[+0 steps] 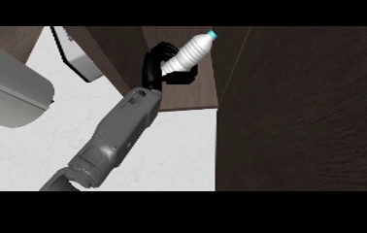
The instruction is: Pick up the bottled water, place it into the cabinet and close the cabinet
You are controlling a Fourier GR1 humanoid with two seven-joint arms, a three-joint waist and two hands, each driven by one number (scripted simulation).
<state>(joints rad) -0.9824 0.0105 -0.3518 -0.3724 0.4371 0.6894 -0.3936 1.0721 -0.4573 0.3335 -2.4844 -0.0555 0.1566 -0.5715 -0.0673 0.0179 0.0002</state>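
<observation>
Dark wood of the cabinet (294,110) fills my right side, above the white marbled desk (172,149). My robot hand (159,64) is curled around the bottled water (191,52), held inside the cabinet opening. The ribbed clear bottle tilts, its long axis diagonal, blue cap pointing up-right. I can read no label.

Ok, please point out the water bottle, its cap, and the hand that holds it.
water bottle (188,54), head view, ribbed middle of the body.
cap (213,33), head view, blue top.
hand (159,62), head view, black fingers curled round the bottle.
</observation>
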